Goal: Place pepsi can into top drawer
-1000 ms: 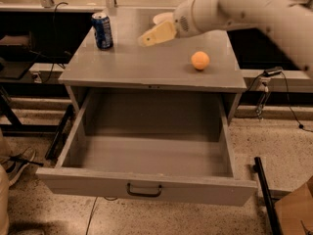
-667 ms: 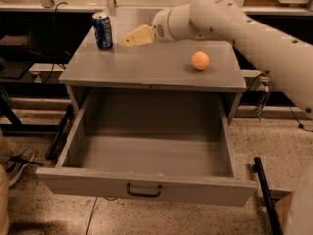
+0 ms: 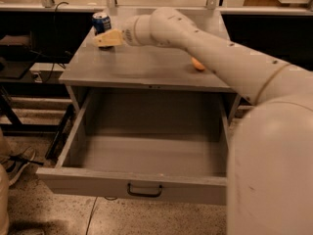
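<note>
The pepsi can [image 3: 100, 21] stands upright at the back left of the grey cabinet top [image 3: 142, 65]; only its upper part shows. My gripper [image 3: 102, 39] reaches in from the right and sits right in front of the can, covering its lower half. Whether it touches the can I cannot tell. The top drawer [image 3: 146, 155] is pulled wide open below, with nothing inside, and its dark handle [image 3: 145, 191] faces the front.
An orange ball [image 3: 197, 64] lies on the right of the cabinet top, partly behind my arm [image 3: 234, 67]. My arm fills the right side of the view. Dark shelving stands behind, and a shoe [image 3: 14, 163] and cables lie on the floor at left.
My gripper has moved left across the cabinet top, from the middle to right in front of the can. The can, ball and drawer have not moved.
</note>
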Controlling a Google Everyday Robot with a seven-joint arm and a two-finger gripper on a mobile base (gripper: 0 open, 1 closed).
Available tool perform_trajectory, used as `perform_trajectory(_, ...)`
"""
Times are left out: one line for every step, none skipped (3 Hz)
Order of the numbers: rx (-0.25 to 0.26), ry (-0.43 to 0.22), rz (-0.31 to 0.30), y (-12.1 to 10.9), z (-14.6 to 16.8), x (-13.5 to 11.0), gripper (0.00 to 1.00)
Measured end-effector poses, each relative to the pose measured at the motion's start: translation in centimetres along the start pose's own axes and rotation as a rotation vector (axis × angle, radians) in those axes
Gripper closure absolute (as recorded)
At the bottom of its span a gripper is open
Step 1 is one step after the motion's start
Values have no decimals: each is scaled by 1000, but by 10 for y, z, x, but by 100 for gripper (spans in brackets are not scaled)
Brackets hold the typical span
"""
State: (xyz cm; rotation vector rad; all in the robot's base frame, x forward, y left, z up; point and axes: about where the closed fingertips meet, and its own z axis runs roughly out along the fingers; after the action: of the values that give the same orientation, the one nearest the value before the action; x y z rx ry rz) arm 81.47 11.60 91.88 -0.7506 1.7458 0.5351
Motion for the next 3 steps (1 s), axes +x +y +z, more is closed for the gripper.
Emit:
perform_trajectory(25,-43,16,4,37,-10,0)
perform_trajectory(44,-73,29,5,64,-19,0)
perform_trajectory(52,-97,48,7,85,-24,0)
